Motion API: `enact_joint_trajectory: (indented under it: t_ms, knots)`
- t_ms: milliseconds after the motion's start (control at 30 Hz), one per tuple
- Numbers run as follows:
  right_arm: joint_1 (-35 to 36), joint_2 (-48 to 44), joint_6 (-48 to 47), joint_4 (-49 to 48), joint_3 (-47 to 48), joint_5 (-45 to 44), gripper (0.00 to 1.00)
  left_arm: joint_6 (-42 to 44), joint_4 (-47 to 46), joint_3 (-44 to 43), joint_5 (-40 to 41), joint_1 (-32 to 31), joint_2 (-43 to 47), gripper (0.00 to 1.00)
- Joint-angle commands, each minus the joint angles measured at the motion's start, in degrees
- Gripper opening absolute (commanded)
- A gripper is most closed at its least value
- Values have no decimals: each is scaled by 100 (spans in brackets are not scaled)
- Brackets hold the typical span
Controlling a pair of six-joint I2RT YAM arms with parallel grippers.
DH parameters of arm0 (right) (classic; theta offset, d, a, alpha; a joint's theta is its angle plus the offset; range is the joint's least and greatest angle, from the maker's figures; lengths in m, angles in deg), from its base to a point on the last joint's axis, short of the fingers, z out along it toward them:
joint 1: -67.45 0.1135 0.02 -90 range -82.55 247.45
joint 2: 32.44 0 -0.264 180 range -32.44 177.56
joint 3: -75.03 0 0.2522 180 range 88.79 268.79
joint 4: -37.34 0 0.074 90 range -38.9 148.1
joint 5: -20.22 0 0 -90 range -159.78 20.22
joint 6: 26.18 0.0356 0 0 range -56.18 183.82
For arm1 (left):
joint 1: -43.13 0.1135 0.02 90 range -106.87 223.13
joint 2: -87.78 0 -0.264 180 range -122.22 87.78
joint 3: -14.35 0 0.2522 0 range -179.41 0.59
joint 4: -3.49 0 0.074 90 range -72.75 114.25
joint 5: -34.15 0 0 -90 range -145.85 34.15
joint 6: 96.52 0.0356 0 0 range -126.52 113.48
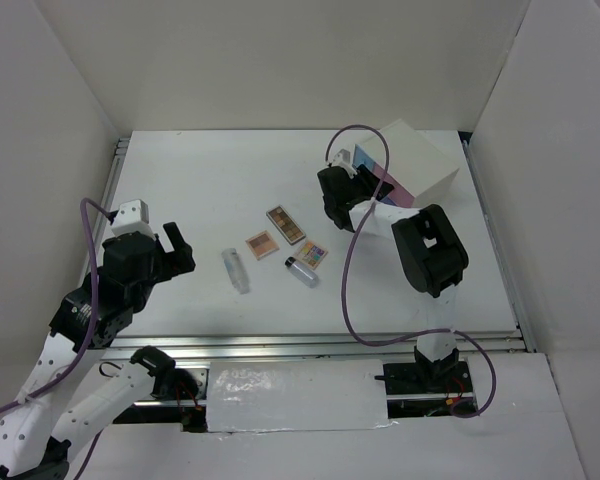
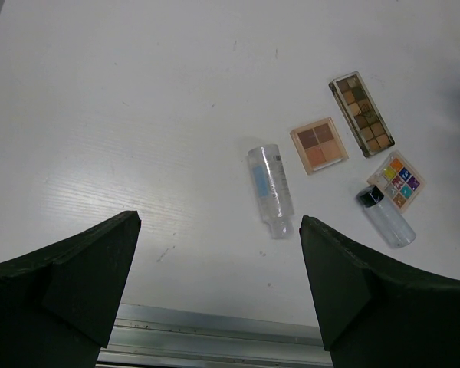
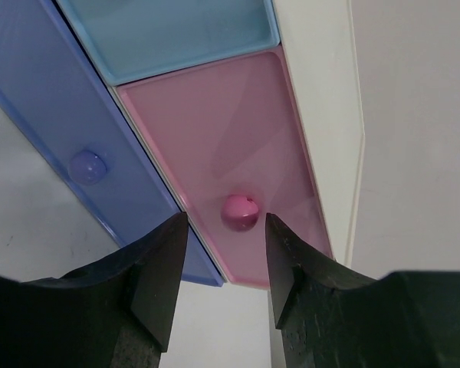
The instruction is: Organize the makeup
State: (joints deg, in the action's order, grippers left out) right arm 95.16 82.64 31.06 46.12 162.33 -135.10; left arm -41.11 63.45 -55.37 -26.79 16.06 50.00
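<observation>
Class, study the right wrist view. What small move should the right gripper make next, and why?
Probably close the right gripper on the pink knob. The knob sits between its open jaws, at their tips. The pink drawer looks shut, and the makeup lies out on the table, so a drawer likely has to open first.

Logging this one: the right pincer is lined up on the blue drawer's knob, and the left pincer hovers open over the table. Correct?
Wrong knob. The right pincer is lined up on the pink drawer's knob, not the blue knob, as the right wrist view shows. The left pincer does hover open over the table.
</observation>
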Motion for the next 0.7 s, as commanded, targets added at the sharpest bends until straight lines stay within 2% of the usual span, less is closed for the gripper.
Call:
enact_joint_trajectory:
  t_ms: [0, 300, 667]
  knots:
    - [-63, 14, 41, -267, 135, -86, 53, 101, -225, 7, -32, 18, 16, 100]
    - [-142, 163, 6, -355, 214, -148, 51, 128, -243, 15, -76, 18, 7, 99]
    - [-186, 137, 6, -531, 249, -218, 26, 154, -269, 15, -111, 18, -10, 99]
